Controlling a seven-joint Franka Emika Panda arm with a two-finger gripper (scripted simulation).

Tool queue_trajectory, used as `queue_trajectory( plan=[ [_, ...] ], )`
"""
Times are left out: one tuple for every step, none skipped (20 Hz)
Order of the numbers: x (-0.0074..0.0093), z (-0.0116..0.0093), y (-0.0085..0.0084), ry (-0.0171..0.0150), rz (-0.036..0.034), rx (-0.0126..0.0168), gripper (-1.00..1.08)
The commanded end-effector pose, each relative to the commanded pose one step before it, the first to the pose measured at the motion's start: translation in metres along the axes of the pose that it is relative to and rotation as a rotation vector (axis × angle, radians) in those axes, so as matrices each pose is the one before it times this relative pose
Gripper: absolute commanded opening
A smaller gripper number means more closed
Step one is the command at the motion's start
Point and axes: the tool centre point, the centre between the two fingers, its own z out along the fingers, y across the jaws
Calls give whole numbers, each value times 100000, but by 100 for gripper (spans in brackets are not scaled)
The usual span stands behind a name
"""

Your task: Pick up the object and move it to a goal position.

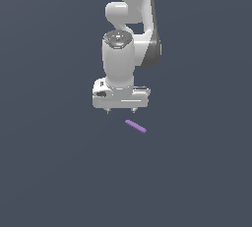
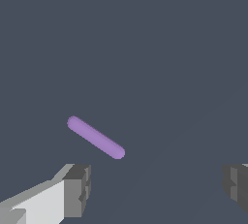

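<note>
The object is a small light-purple stick lying flat on the dark grey floor, slanted. In the exterior view it lies just below and slightly toward that view's right of my white gripper. The gripper points down, a little above the floor and apart from the stick. In the wrist view the stick lies ahead of the two fingers, which stand wide apart with nothing between them. The gripper is open and empty.
The white arm rises above the gripper. A plain dark grey surface surrounds everything, with no other objects or goal marker in view.
</note>
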Motion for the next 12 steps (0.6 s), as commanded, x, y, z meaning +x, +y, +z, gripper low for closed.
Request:
queue_trajectory(
  plan=[
    [0, 0, 1, 0, 0, 0, 100],
    [-14, 1, 52, -30, 62, 1, 100],
    [-42, 12, 172, -103, 216, 9, 100],
    [-69, 15, 279, -164, 361, 16, 100],
    [-95, 17, 386, -222, 528, 26, 100],
    [-119, 14, 484, -269, 721, 39, 100],
    [-118, 1, 484, -256, 808, 47, 100],
    [-98, -12, 414, -205, 792, 48, 100],
    [-76, -25, 337, -151, 760, 47, 100],
    [-49, -33, 232, -88, 644, 40, 100],
    [-23, -33, 123, -32, 461, 27, 100],
    [-2, -21, 23, 9, 207, 11, 100]
  ],
)
